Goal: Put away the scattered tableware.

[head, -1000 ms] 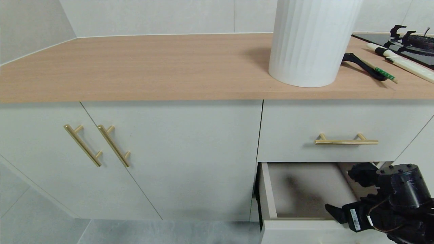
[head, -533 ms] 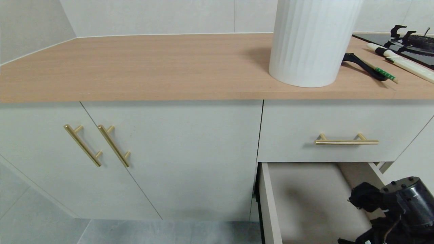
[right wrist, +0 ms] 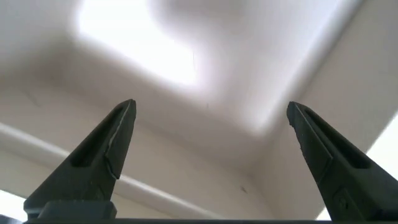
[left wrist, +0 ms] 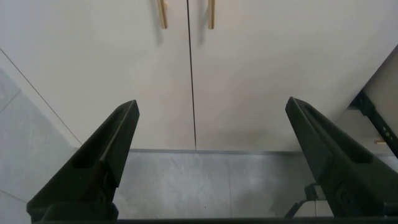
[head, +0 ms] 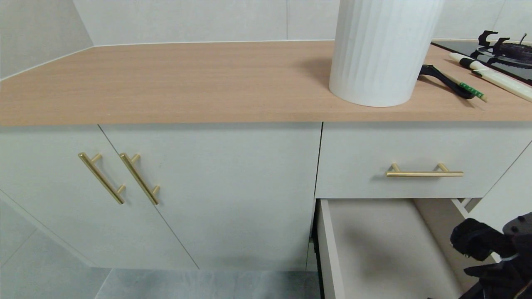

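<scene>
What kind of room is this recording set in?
Probably a kitchen: a wooden countertop over pale cabinets with brass-coloured handles, a gas hob at the counter's far right, and an open drawer below.

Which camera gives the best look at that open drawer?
The head view: it takes in the open drawer pulled out under the closed drawer. The right wrist view shows what seems its inner corner; the left wrist view faces the cabinet doors.

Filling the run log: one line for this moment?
lower drawer: open | right gripper: open, at drawer | left gripper: open, facing cabinet doors
</scene>
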